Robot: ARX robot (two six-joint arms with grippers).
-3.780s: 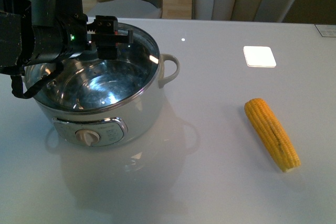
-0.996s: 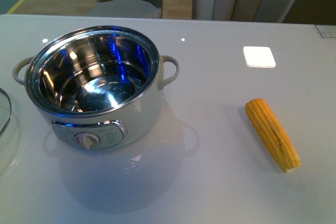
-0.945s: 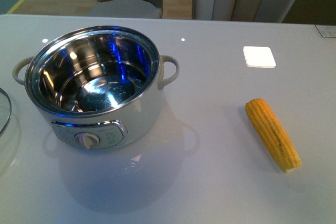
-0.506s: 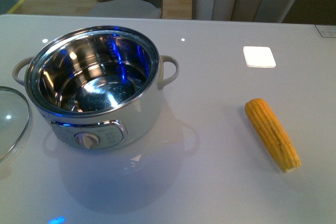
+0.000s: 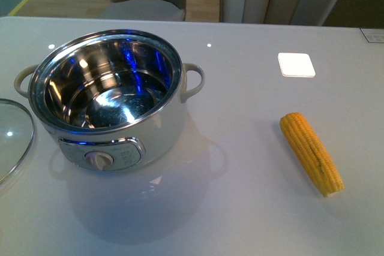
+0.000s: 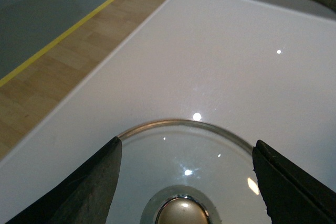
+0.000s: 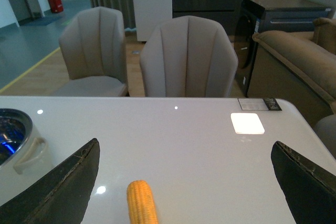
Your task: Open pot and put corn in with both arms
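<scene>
The white pot [image 5: 114, 106] stands open on the left of the table, its steel bowl empty; its handle and rim show in the right wrist view [image 7: 21, 145]. The glass lid [image 5: 11, 139] lies flat on the table left of the pot. In the left wrist view the lid [image 6: 157, 145] and its steel knob [image 6: 181, 213] sit between my left gripper's [image 6: 186, 182] open fingers, which do not touch it. The corn [image 5: 311, 153] lies on the table at the right. In the right wrist view the corn [image 7: 142, 203] lies between my right gripper's [image 7: 184, 182] wide-open fingers. No arm shows in the front view.
A white square patch [image 5: 296, 64] lies on the table behind the corn. Beige chairs [image 7: 186, 56] stand past the far edge. The table's left corner and wooden floor [image 6: 63, 72] are close to the lid.
The left arm has carried the lid off the pot and left the front view. The lid now lies on the table left of the pot, slid further into view. The corn has not moved.
</scene>
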